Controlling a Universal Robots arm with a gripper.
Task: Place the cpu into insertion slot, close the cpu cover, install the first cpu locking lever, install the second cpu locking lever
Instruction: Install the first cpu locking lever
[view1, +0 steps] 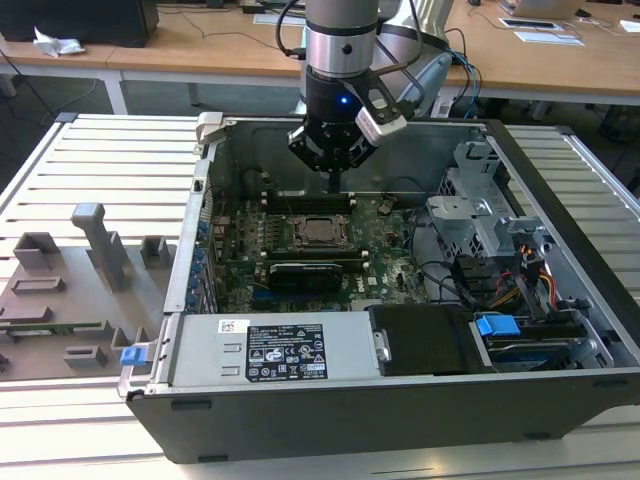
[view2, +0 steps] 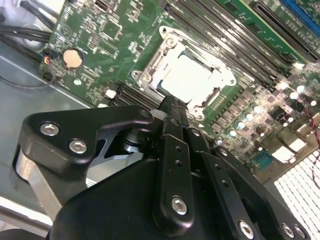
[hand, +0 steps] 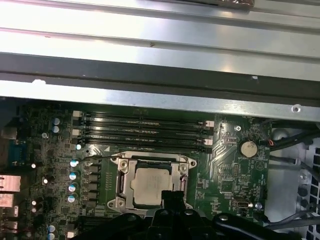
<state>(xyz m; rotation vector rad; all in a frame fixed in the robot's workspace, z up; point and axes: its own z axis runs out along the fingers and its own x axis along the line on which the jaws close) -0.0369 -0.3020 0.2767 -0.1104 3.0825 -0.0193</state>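
While the exterior view set the gripper (view1: 333, 183) over the motherboard (view1: 392, 242), the second wrist view showed it closed, empty, near the cpu (view2: 187, 80).

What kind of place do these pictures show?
Probably a robotics lab or workshop: a robot arm hangs over an open computer case on a slatted metal table, with wooden desks behind.

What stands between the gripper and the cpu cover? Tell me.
Nothing visible. The gripper hangs above the motherboard near the edge of the cpu cover, with open air between them. The cpu sits in the cover's window.
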